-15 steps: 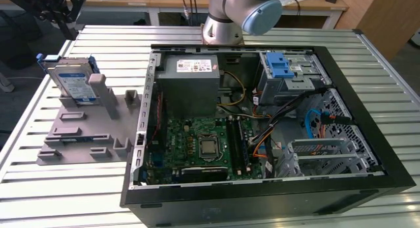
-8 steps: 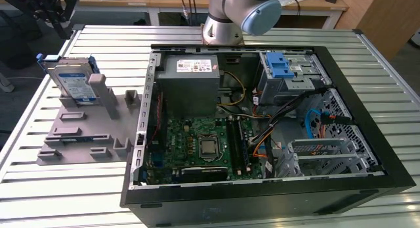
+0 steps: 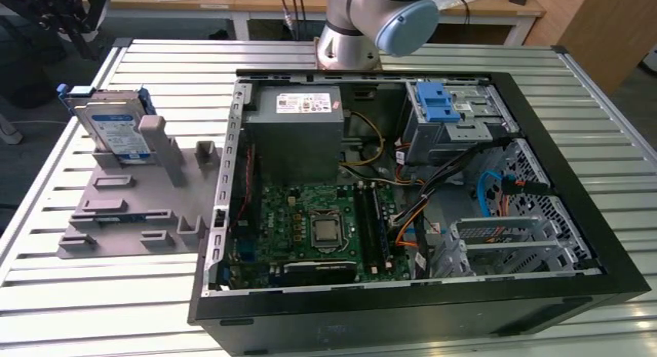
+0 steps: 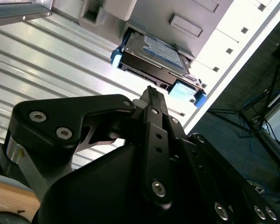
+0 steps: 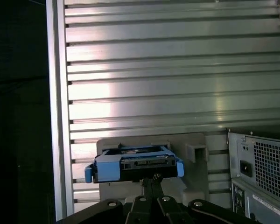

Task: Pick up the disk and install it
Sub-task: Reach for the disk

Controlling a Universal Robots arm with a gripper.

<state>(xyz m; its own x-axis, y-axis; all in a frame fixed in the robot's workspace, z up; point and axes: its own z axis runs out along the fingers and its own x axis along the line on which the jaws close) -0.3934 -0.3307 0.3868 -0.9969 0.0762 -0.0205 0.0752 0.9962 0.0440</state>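
The disk (image 3: 111, 126) stands on edge in a slot of the grey holder (image 3: 123, 218), on the exterior view's left, with its blue-and-white label facing out and a blue frame around its edges. In both wrist views I look down on the disk's connector edge (image 4: 154, 65) (image 5: 133, 164). My gripper (image 4: 150, 91) (image 5: 151, 179) hangs above that edge, apart from it. Its black fingertips meet and hold nothing.
An open computer case (image 3: 575, 180) lies on the slatted metal table (image 3: 92, 311), beside the holder. Inside it are a grey power supply box (image 3: 298, 134), a drive cage with a blue latch (image 3: 439, 107), the motherboard (image 3: 318, 226) and cables. The case's back panel (image 5: 261, 163) is near the holder.
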